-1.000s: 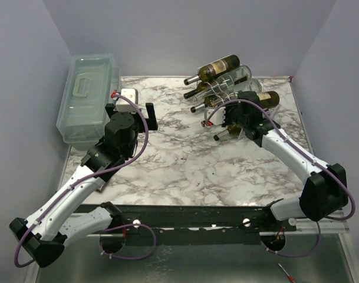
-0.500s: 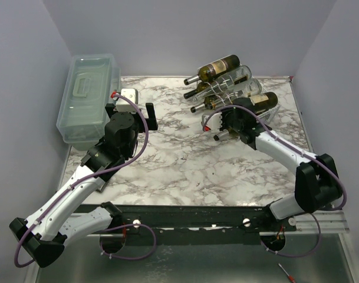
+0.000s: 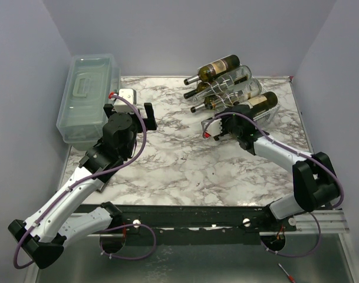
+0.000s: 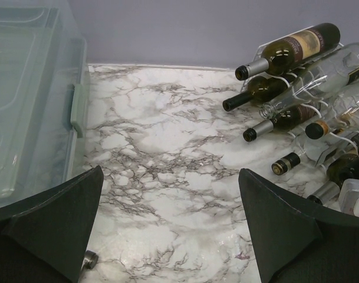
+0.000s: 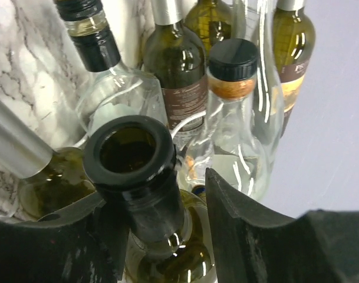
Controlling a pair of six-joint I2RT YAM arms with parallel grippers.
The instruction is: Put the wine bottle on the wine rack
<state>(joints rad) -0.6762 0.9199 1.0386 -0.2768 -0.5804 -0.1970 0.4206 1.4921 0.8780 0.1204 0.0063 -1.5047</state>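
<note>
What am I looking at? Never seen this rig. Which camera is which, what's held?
Two robot arms bolted at the near edge of a marble table. The wide picture is from a fixed camera above and behind them; the other two are from wrist cameras. At far left is a translucent lidded bin, at the back right of centre a white wire wine rack loaded with bottles. The left gripper is open and empty. The right gripper straddles the neck of an uncapped dark bottle at the rack; whether it clamps, I cannot tell.

overhead view looks down from behind; both wrist views show the wine rack point(image 3: 219, 88), right one closest.
</note>
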